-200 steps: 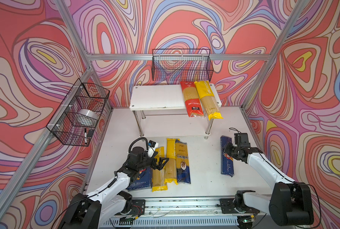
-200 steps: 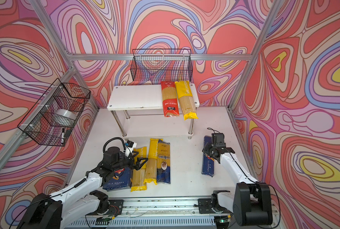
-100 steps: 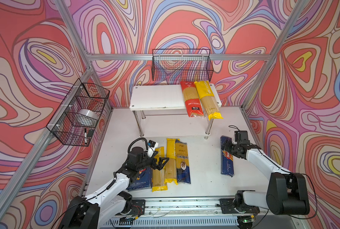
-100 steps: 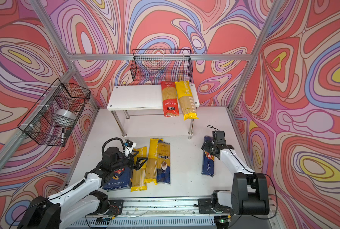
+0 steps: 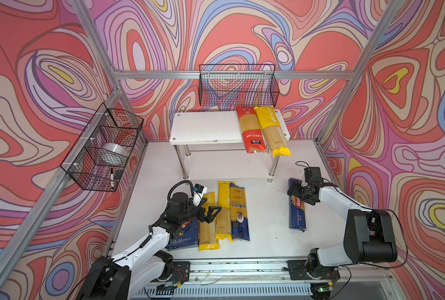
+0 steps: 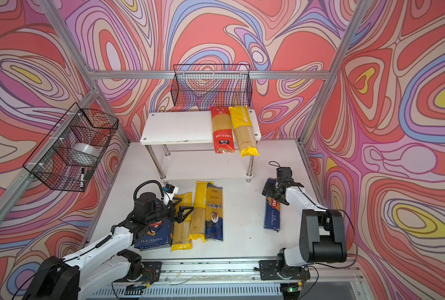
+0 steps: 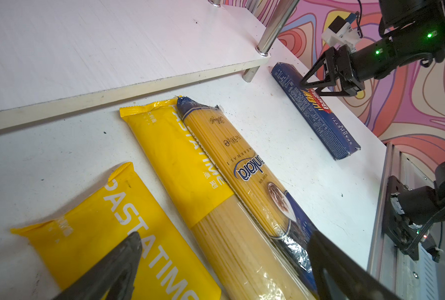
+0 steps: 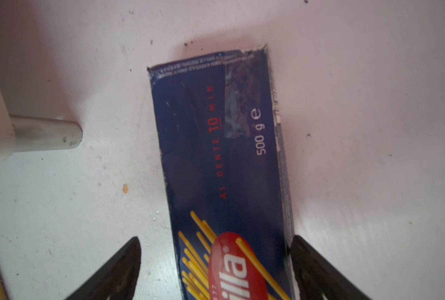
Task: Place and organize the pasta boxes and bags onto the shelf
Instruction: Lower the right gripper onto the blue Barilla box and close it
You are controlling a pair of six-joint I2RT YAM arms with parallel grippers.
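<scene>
Lying flat on the white table [image 8: 372, 117], the long Barilla spaghetti box [image 8: 224, 145] runs between the widely parted jaws of the right gripper [image 8: 216, 241], which grips nothing: one finger just beside its edge, the other clear. A chrome leg of the shelf [image 8: 47, 132] stands beyond that clear finger.

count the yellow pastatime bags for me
3. One yellow bag lies on the shelf top board beside the red bag; two yellow bags lie on the table, between the rigatoni box and the dark blue bag. None appears hidden.
</scene>
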